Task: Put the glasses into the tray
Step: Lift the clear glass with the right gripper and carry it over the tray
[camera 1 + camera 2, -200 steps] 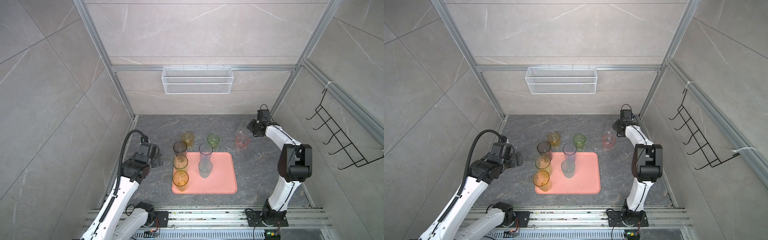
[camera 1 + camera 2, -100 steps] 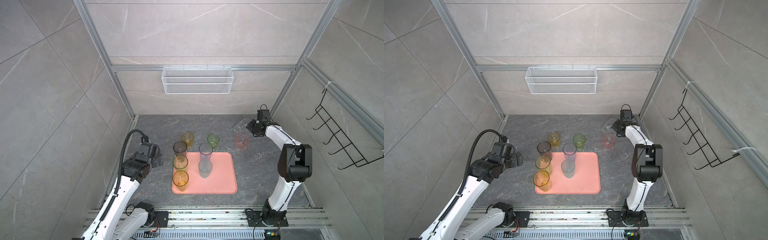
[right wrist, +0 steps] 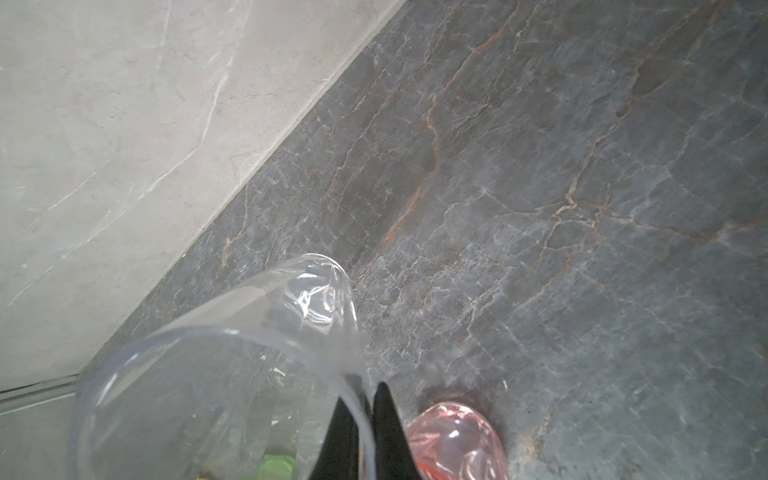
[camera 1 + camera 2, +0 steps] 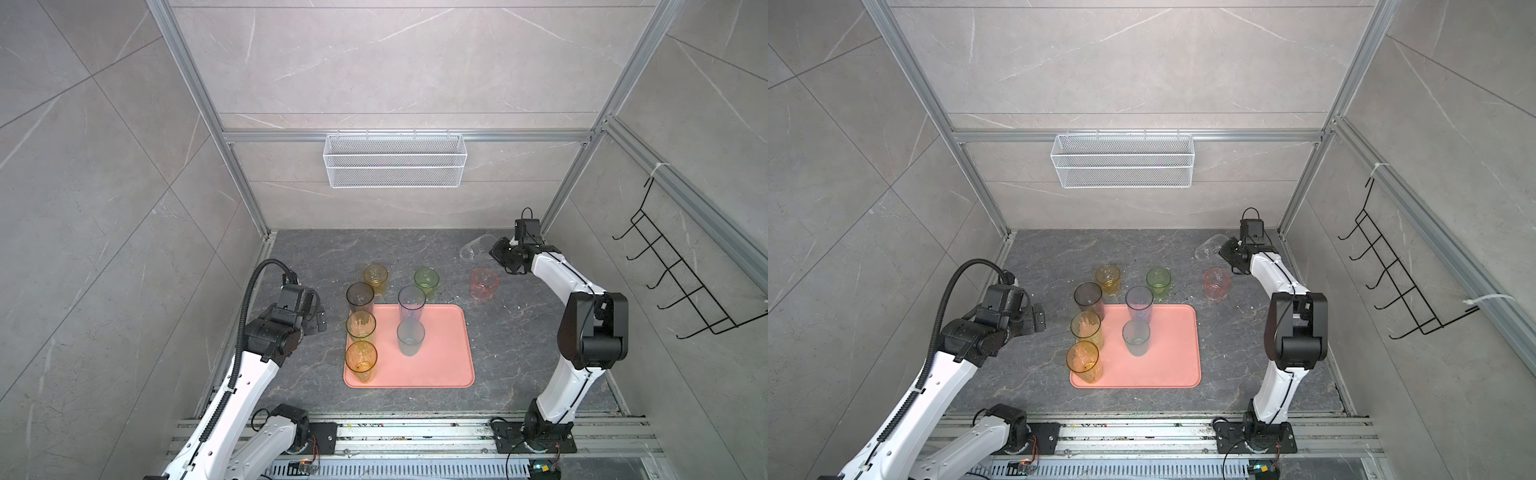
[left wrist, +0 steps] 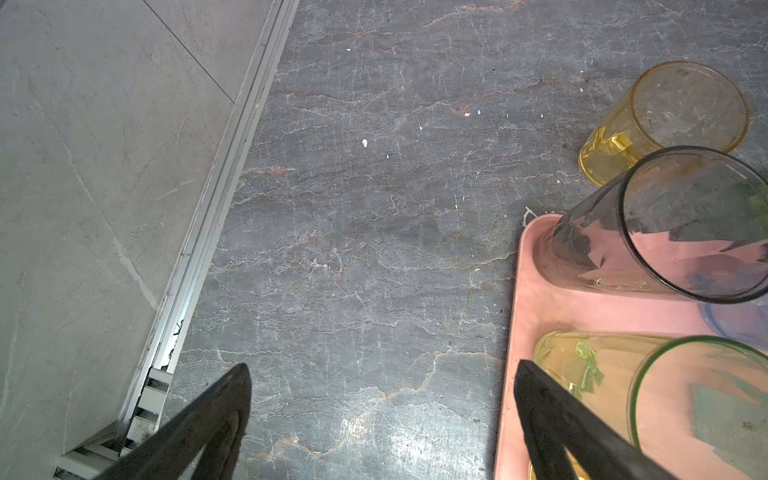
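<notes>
The salmon-pink tray (image 4: 444, 353) (image 4: 1171, 357) lies mid-table, with several glasses standing along its left half: smoky grey (image 4: 360, 296), yellow-green (image 4: 360, 326), amber (image 4: 361, 358), blue (image 4: 411, 301) and teal (image 4: 410, 337). Behind the tray, on the table, stand a yellow glass (image 4: 375, 277), a green one (image 4: 426, 280) and a pink one (image 4: 484, 284) (image 3: 457, 440). My right gripper (image 4: 494, 249) (image 3: 365, 395) is shut on the rim of a clear glass (image 4: 476, 247) (image 3: 216, 374), holding it tilted above the table at the back right. My left gripper (image 4: 318, 320) (image 5: 382, 368) hangs open and empty, left of the tray.
A white wire basket (image 4: 395, 166) hangs on the back wall. A black hook rack (image 4: 681, 282) is fixed to the right wall. Aluminium frame posts stand at both back corners, the right one close to my right gripper.
My right gripper has closed on the clear glass's rim, and the glass has risen and tilted away from the pink glass. The left arm has barely moved.
</notes>
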### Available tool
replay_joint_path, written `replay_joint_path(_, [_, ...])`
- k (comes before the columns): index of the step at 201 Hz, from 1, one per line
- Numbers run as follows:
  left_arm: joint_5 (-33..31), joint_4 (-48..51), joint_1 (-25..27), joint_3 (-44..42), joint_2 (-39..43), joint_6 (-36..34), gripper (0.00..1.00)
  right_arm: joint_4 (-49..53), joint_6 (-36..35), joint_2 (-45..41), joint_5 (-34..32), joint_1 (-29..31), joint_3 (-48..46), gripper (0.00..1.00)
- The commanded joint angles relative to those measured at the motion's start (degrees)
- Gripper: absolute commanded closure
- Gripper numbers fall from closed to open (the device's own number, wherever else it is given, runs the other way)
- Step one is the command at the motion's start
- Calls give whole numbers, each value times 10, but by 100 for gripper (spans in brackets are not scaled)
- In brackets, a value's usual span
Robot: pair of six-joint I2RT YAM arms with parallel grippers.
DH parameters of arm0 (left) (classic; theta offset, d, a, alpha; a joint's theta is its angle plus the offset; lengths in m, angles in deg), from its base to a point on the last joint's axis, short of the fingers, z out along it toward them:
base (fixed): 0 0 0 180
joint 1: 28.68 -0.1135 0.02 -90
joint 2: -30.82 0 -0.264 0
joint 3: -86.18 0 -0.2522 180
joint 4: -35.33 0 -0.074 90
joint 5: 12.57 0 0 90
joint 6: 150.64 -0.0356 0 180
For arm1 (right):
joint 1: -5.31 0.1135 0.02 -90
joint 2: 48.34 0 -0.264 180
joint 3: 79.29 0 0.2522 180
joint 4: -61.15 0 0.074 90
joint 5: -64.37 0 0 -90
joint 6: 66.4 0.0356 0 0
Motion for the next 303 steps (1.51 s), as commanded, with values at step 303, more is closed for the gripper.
replay_joint_path(303, [-21,-10,-3,1,33,-27,5,542,-173,-378,-86,235,9,100])
